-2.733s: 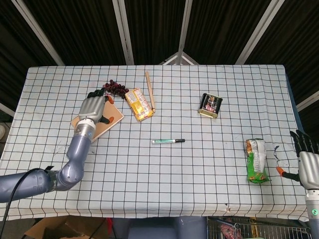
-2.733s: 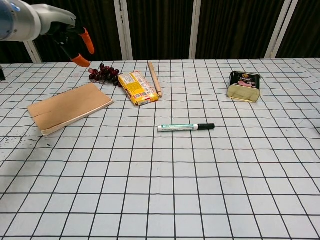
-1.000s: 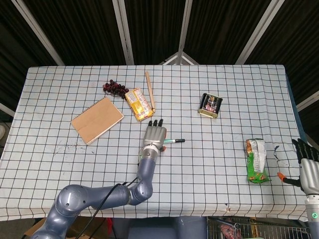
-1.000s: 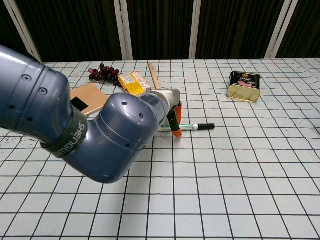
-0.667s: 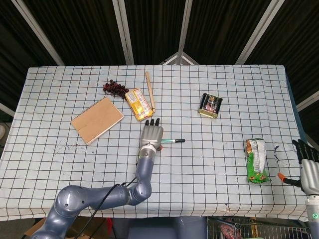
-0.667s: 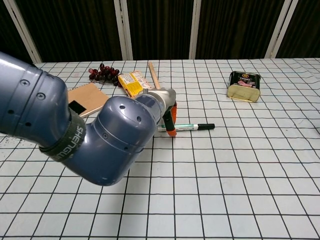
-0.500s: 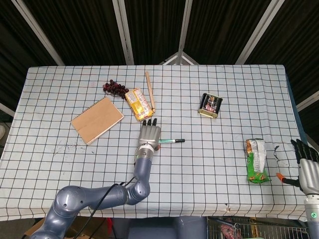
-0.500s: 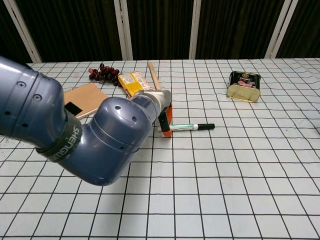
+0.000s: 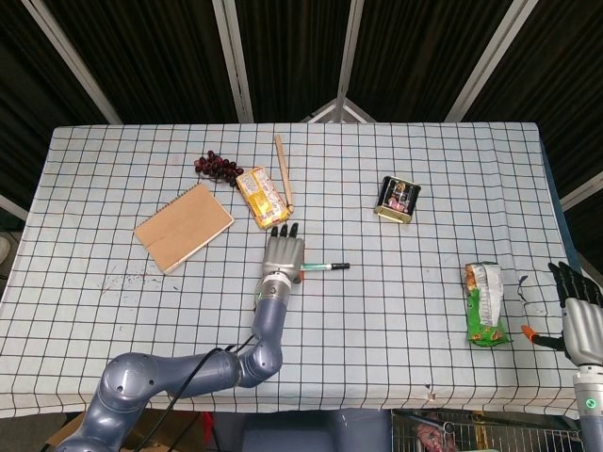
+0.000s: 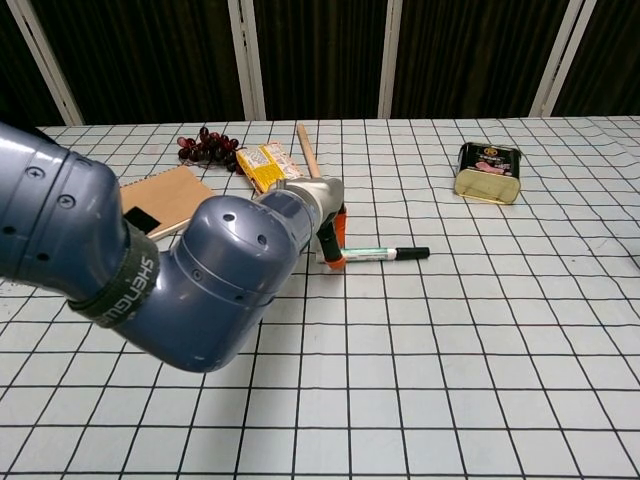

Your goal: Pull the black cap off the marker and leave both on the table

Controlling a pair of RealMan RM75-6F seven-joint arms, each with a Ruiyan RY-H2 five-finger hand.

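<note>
Resting its fingers on the marker [image 9: 320, 267], left robot hand [image 9: 283, 254] grip unclear

"SHENGU…" stands in pale letters on the black band [image 10: 122, 283] round the left arm; the rest is cut off. Print on the marker [image 10: 372, 254], yellow packet [image 10: 274, 175] and tin [image 10: 487, 171] is too small to read.

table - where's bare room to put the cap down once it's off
Bare cloth lies between the marker and the snack bag, and all along the near edge of the table. It is crowded behind the left hand: notebook, grapes, yellow packet, wooden stick.
</note>
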